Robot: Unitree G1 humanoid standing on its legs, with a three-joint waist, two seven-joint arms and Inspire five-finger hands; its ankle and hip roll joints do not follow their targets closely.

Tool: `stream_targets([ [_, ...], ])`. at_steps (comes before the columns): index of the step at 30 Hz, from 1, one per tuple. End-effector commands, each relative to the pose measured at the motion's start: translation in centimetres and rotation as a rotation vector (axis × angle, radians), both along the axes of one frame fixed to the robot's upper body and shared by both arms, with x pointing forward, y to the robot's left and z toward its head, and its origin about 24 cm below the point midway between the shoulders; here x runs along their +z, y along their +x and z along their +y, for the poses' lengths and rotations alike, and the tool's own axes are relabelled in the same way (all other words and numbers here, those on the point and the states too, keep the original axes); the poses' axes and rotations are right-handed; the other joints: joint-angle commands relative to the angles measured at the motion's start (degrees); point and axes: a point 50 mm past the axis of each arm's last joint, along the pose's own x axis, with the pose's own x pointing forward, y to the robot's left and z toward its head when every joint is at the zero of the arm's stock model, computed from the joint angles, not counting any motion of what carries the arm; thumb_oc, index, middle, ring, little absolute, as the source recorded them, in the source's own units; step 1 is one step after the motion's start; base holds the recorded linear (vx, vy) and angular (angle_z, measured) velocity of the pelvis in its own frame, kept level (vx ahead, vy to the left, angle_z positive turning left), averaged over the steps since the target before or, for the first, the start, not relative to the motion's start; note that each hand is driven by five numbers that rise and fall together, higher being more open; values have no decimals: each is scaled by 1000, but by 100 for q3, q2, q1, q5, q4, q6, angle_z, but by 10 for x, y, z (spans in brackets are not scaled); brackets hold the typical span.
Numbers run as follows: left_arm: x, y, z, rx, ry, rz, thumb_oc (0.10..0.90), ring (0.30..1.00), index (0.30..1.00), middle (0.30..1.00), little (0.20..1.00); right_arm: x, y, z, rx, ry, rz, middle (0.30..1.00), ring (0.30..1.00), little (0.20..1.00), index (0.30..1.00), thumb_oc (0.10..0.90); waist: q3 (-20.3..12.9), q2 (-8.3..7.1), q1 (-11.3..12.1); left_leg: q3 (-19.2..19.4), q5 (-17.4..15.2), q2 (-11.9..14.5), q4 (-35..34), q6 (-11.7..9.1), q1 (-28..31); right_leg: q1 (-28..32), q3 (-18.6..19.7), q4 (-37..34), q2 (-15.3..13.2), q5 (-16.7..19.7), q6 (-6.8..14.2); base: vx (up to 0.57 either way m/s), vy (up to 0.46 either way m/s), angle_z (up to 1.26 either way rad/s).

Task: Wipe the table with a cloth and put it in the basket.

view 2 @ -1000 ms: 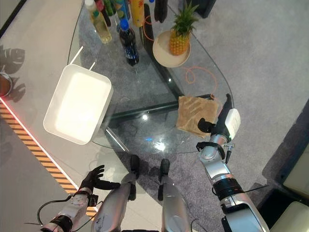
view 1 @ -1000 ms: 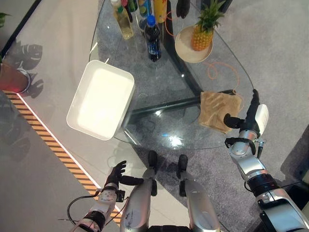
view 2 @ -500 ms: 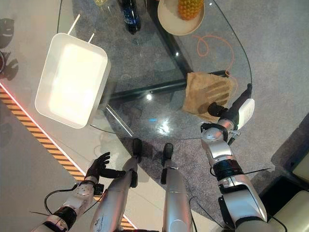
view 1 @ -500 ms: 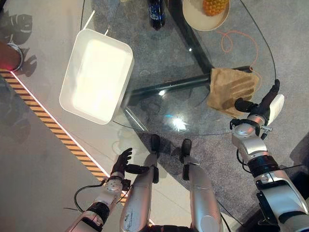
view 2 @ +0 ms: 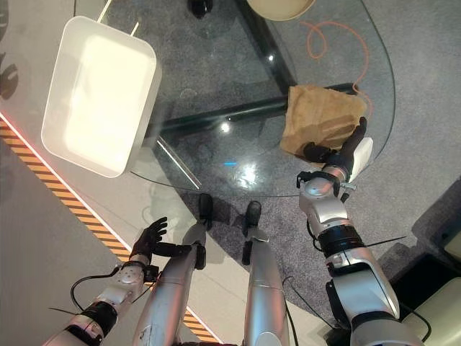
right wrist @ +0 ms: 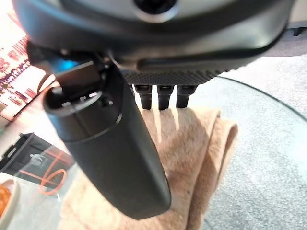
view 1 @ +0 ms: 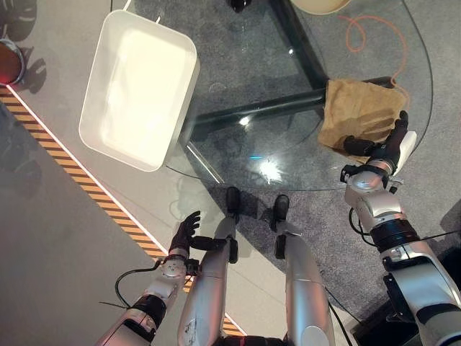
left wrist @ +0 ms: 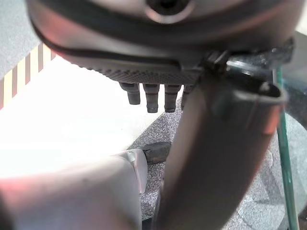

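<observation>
I'm at the reach for the cloth, before any wiping. The tan cloth [view 1: 364,115] lies crumpled and folded on the round glass table [view 1: 245,86], close to the rim on my right side, and my right hand [view 1: 385,144] sits at the cloth's near edge with the thumb jutting out over the cloth. In the right wrist view the fingers [right wrist: 163,98] point straight out over the cloth and the thumb stands off from them, so the hand is relaxed and grasps nothing yet; I can't tell whether the fingertips touch the fabric or hang just above it. My left hand [view 1: 184,232] is beside the body at about table-top height, just off the table's near edge, fingers spread loose and holding nothing. The white rectangular basket [view 1: 140,86] sits at the table's far left edge, well apart from the cloth, with bare glass between them. As I judge it, the next move is to settle the right palm flat on the cloth and press down so it drags with the hand instead of slipping, then sweep across the glass toward the basket. The cloth lies near the rim, so I'd push inward, not outward.
</observation>
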Motion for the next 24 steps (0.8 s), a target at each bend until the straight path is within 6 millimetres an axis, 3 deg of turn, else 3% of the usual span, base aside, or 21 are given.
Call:
stream_targets([
  [1,-6,-13,1,21,-6,9,800,900,900,900,900,34,-6,-32,-74,-33,-122,900,900,900,900,800,-114,108,-9,-133,-928,-84,1067,-86,-377,-66,-220,-596,-79,575,254,43,25,7],
  [15,-1,-13,-8,-10,-26,-30,800,900,900,900,900,46,-5,-53,-281,11,-75,900,900,900,900,800,-114,214,124,-329,-888,-180,1186,-45,-872,-557,-200,-598,-98,704,280,22,13,4],
  [24,1,-15,-13,-16,-40,-45,800,900,900,900,900,58,-8,-56,-394,-72,-71,900,900,900,900,800,-114,291,136,-379,-867,-213,1204,-29,-1043,-757,-165,-565,-95,736,295,0,0,0],
])
